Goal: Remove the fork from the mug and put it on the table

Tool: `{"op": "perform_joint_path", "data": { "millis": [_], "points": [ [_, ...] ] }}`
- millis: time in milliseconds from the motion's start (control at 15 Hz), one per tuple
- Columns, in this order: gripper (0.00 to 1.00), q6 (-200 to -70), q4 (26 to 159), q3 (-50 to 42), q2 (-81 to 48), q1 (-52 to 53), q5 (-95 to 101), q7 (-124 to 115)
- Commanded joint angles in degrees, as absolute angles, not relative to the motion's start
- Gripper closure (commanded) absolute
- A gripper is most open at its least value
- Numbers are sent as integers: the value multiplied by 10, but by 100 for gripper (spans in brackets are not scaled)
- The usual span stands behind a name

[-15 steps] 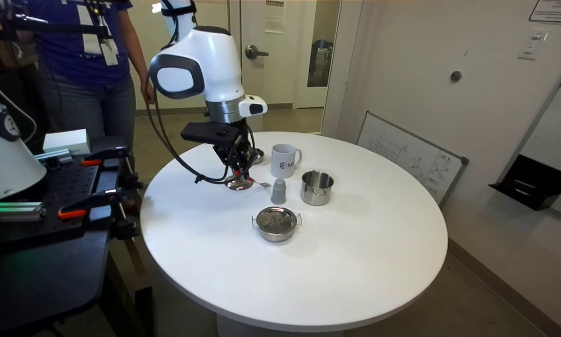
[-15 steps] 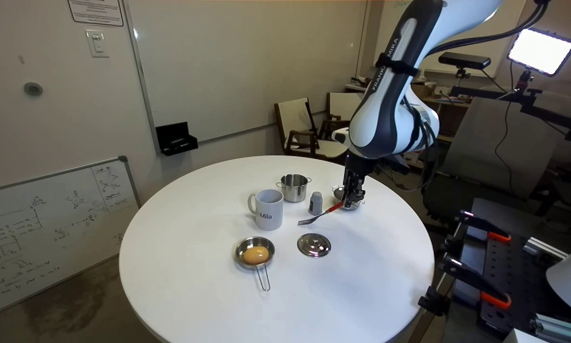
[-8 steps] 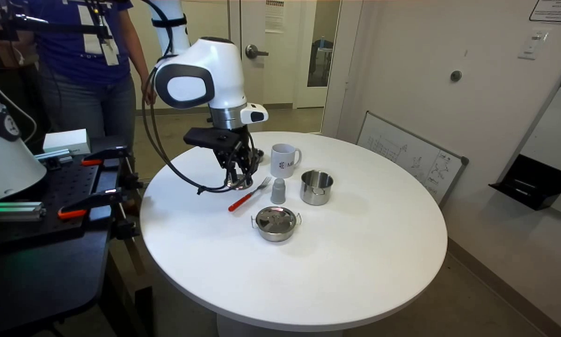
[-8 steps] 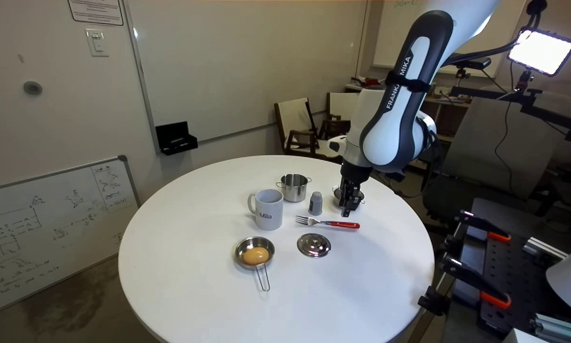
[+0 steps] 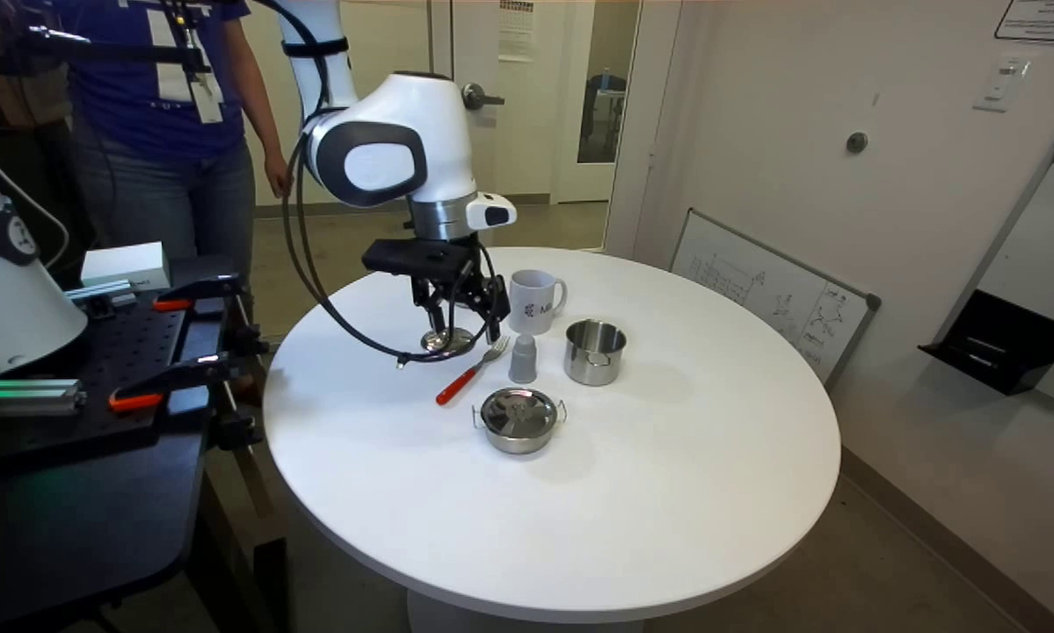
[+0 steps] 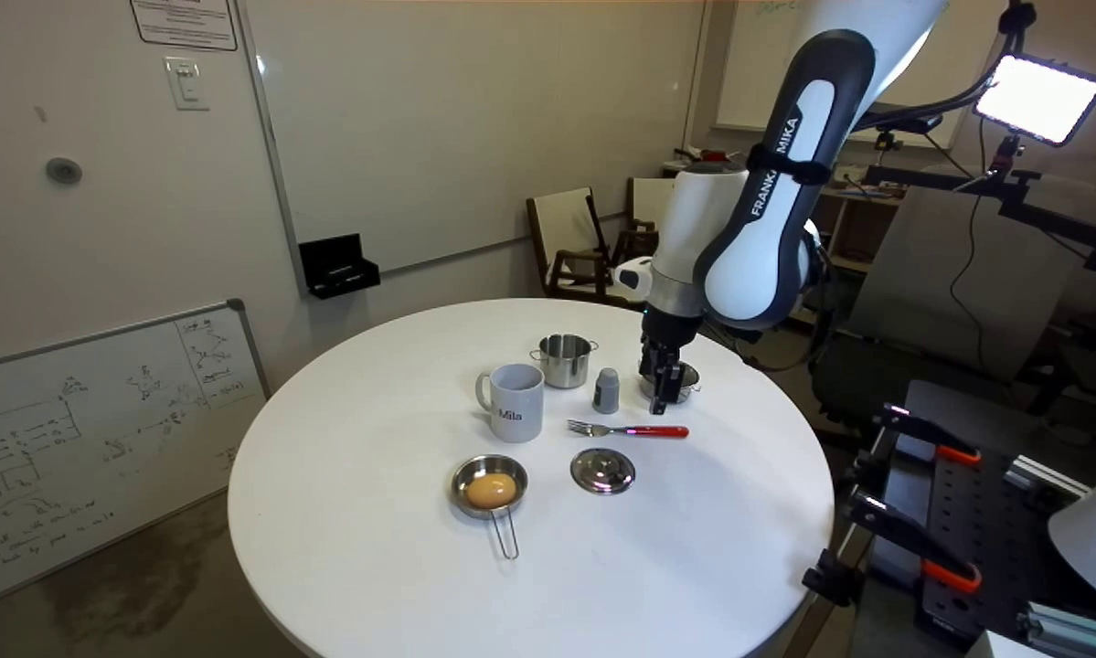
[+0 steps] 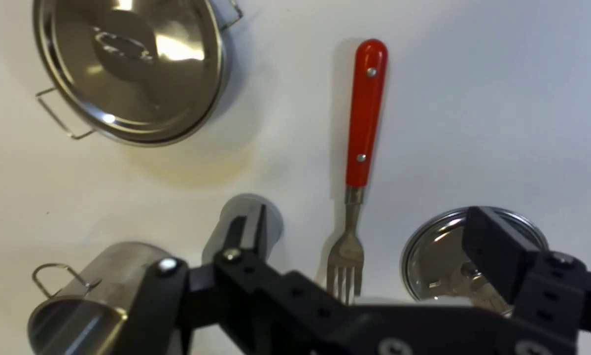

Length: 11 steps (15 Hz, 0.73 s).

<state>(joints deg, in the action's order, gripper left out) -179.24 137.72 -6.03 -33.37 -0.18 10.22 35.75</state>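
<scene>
Our tool (image 5: 466, 335) hangs near the red-handled fork (image 7: 358, 172), jaws spread wide, gripping nothing. The fork lies flat on the worktop (image 6: 374, 539), its tines towards the upright mug (image 6: 516, 404). The shaker (image 6: 606, 391) is just beside the fork, the steel lid (image 6: 603, 471) on its other side; we judge the fork placed, so we should rise straight up before swinging away, touching neither.

The white arm (image 5: 439, 141) bends over, wrist (image 5: 441, 218) pointing down, its black jaws spread wide apart.
</scene>
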Motion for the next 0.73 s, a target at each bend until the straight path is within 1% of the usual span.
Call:
{"op": "perform_joint_path", "data": {
  "millis": [0, 267, 333, 667],
  "points": [
    [0, -1730, 1375, -91, -263, 20, 178, 346],
    [0, -1668, 1354, -45, -204, -21, 240, 402],
    [0, -1701, 1353, -55, -237, -16, 230, 365],
    [0, -1675, 1351, -42, -209, -23, 237, 389]
  ]
}}
